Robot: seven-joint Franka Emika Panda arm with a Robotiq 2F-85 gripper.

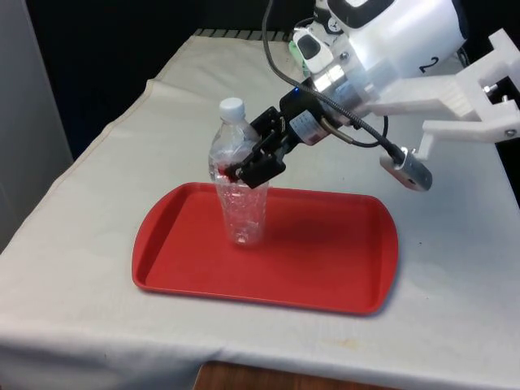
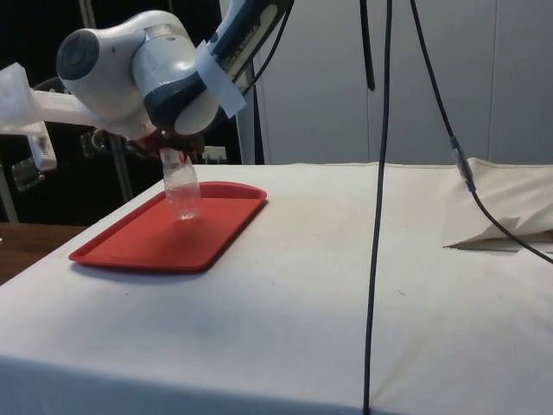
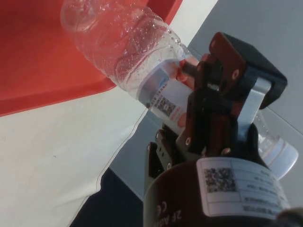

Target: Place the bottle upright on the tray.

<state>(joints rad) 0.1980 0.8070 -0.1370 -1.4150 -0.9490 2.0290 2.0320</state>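
Fingers [image 1: 244,166] of the black gripper [image 1: 258,158] are closed on the upper body of the clear plastic bottle [image 1: 238,187], around its label. Bottle stands nearly upright, white cap [image 1: 232,106] on top, base resting on the red tray [image 1: 325,260] toward the front view's left. Tray lies on the white-clothed table [image 1: 97,203].

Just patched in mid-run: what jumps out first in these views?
The clear plastic bottle with a white cap, standing roughly upright on the red tray toward the front view's left. The black gripper is shut on the bottle at its labelled upper part, reaching in from the front view's right. The tray lies on the white cloth.
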